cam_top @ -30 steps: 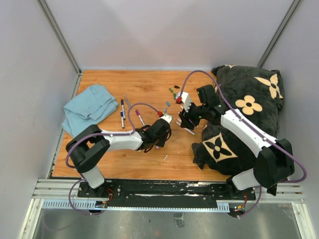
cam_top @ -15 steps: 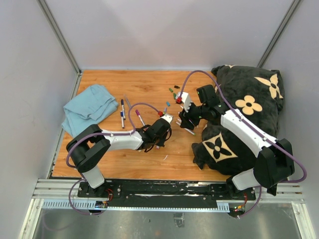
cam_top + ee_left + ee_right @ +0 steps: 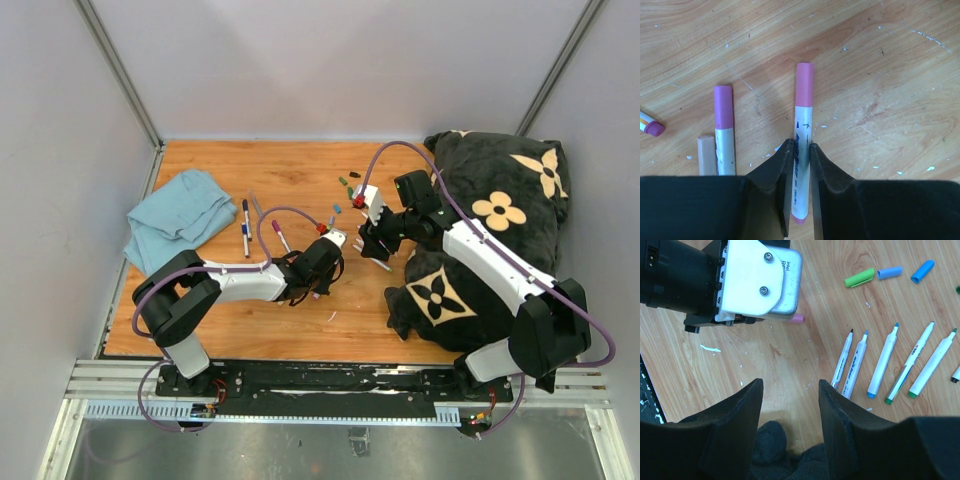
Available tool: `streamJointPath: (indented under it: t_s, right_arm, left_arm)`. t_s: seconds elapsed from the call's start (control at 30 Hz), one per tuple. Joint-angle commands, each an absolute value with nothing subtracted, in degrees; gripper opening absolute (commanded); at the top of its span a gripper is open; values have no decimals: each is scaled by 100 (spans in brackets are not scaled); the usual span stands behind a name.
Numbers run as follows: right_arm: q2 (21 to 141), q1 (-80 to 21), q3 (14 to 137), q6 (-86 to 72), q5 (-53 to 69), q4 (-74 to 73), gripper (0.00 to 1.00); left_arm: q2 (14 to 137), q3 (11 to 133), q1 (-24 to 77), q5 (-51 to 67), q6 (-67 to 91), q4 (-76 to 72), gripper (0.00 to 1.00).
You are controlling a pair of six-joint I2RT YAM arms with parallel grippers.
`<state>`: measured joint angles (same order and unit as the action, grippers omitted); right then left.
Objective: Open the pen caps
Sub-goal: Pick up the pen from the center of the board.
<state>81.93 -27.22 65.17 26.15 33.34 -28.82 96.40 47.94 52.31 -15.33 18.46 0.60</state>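
My left gripper [image 3: 800, 150] is shut on the barrel of a white marker [image 3: 803, 125] lying on the wooden table; its pink cap [image 3: 804, 84] sticks out ahead of the fingers. A second marker with a purple cap [image 3: 723, 106] lies just to the left. In the top view the left gripper [image 3: 322, 268] is near the table's middle. My right gripper [image 3: 790, 390] is open and empty, just right of the left wrist [image 3: 760, 280]. Loose green [image 3: 859, 277] and blue [image 3: 889, 272] caps and several uncapped markers [image 3: 883, 362] lie beside it.
A black blanket with beige flowers [image 3: 480, 250] covers the table's right side and reaches under the right gripper. A blue cloth [image 3: 180, 215] lies at the left, with two capped markers [image 3: 245, 225] beside it. More small caps [image 3: 345, 185] lie further back.
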Motion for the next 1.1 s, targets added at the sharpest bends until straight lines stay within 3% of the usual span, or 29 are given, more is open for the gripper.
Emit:
streamJointPath:
  t_s: [0.0,0.17,0.5,1.07]
  right_arm:
    - [8034,-2496,6478,2628,3481,-2989,50]
    - [8036,-2488,6471,2621,3498,-2988,50]
    - [8045,-2487,6469,2569,3649,-2988,50]
    - [8007,-2461,6459,2385,4142,-2971,50]
  left_arm:
    - [9742,4790,5247,-1512,1864,306,23]
    - [9758,4799,5247,-1490,1854,338,22]
    - [9570,4720,5247,-1448,1854,183,1]
    - [8670,4017,5168,-1374,2268,-969,0]
